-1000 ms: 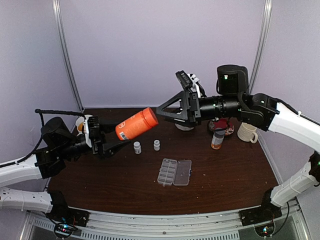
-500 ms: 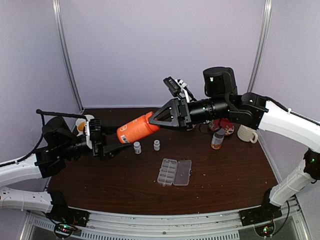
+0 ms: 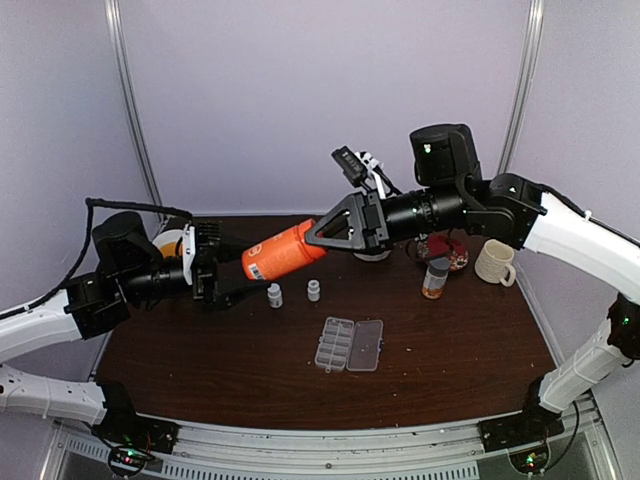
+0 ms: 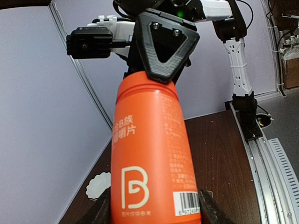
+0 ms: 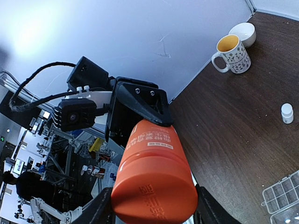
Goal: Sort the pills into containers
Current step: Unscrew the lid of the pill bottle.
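The left gripper (image 3: pixel 232 275) is clamped on the base of the tall orange cylindrical plastic bottle (image 3: pixel 280 253), which is held tilted in the air above the dark brown table (image 3: pixel 200 360). A weak hold there could let the body turn along with the cap. At the bottle's upper end the right gripper (image 3: pixel 318 238) appears closed around the cap end. If it twists off-axis or pulls sharply, the bottle could jerk free, or the cap could pop off and scatter the contents. No cream-white pills show in any view; presumably they are inside. The flat clear plastic organiser box (image 3: pixel 348 345) lies lid-open on the table, well apart from the bottle, so a spill here would probably miss its small cells (image 3: pixel 333 343).
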You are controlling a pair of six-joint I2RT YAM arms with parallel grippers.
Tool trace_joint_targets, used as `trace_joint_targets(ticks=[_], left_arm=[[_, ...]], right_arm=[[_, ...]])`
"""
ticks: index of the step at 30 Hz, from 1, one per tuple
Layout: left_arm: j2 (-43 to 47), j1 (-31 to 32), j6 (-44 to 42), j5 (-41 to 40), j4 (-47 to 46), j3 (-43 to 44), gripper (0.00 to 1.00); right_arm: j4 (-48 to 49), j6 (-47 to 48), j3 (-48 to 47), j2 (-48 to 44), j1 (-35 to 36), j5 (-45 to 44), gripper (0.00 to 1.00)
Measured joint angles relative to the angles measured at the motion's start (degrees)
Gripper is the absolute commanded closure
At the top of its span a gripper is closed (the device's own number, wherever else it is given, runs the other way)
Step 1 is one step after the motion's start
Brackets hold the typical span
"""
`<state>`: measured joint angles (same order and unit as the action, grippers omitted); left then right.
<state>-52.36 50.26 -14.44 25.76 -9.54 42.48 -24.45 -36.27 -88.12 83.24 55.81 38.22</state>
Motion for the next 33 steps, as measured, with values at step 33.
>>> trace_joint_targets(ticks=[33], left_arm=[[-4.4,0.6,6.3,11.7,5.0,3.2,1.0]], right_arm=[[-3.2,48.2,7.1,-7.5,3.6,-4.8,0.73]])
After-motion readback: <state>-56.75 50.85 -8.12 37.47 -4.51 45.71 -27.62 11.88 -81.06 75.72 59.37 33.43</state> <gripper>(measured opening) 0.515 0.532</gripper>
